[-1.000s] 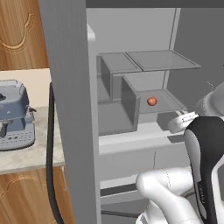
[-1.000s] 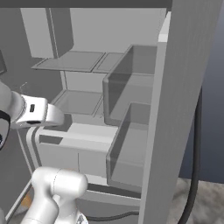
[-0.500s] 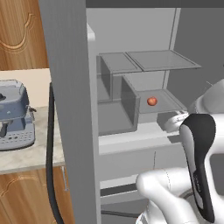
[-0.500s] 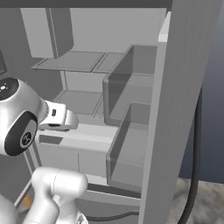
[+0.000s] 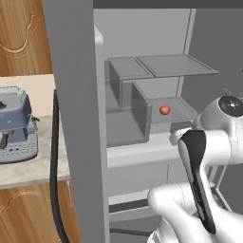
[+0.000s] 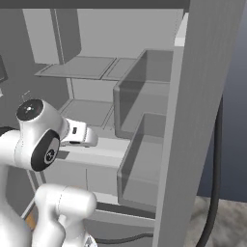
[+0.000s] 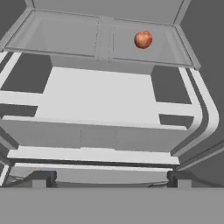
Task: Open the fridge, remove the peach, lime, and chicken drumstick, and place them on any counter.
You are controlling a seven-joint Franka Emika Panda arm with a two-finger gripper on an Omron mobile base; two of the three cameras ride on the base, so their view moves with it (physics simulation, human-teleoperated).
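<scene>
Left base view: the arm has swung its elbow lower and further left than half a second ago. The fridge (image 5: 142, 118) stands open, the peach (image 5: 164, 109) alone on a glass shelf. Hand view: the peach (image 7: 143, 39), round and orange-red, lies well beyond the gripper (image 7: 109, 178), ahead and right; its fingers (image 7: 43, 178) are spread wide apart

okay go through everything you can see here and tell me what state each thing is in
Fridge: open, shelves showing.
Peach: sitting on a glass shelf inside the fridge, untouched.
Gripper: open, empty, pointed into the fridge, short of the peach.
Coffee machine: upright on the counter.
</scene>
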